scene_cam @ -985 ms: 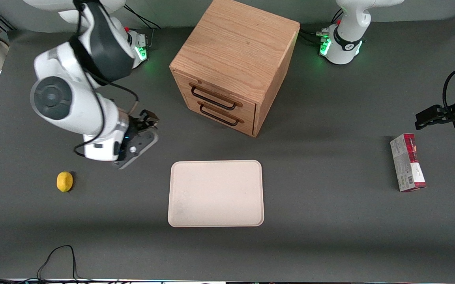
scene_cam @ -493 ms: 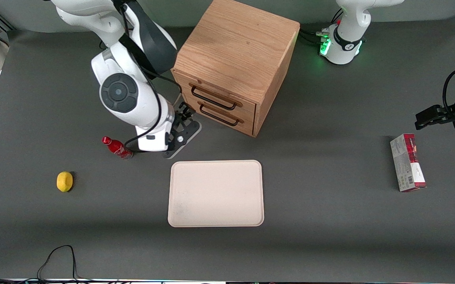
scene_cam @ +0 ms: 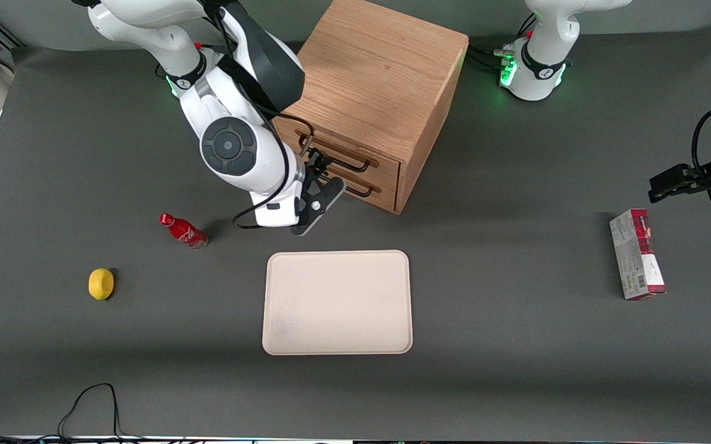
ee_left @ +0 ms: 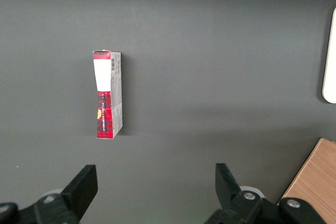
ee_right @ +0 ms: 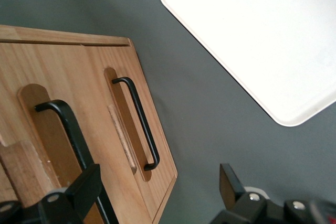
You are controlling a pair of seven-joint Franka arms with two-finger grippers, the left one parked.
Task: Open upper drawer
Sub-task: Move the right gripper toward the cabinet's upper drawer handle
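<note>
The oak cabinet (scene_cam: 373, 68) stands at the middle of the table, farther from the camera than the tray. Its upper drawer (scene_cam: 388, 167) is shut, and part of its black wire handle (scene_cam: 350, 163) shows past my arm. My right gripper (scene_cam: 319, 164) is open and empty, right in front of the drawer fronts at the handle's end. In the right wrist view the upper drawer (ee_right: 31, 77), its handle (ee_right: 64, 124) and the lower drawer's handle (ee_right: 137, 121) show. The gripper (ee_right: 157, 178) is spread wide, with one finger (ee_right: 79, 192) over the upper handle, not closed on it.
A cream tray (scene_cam: 337, 302) lies nearer the camera than the cabinet and shows in the right wrist view (ee_right: 252, 40). A red bottle (scene_cam: 182, 230) and a lemon (scene_cam: 101, 283) lie toward the working arm's end. A red box (scene_cam: 637, 254) lies toward the parked arm's end.
My right arm has swung from the working arm's end of the table to the cabinet's drawer fronts, uncovering the red bottle. The drawers have not moved.
</note>
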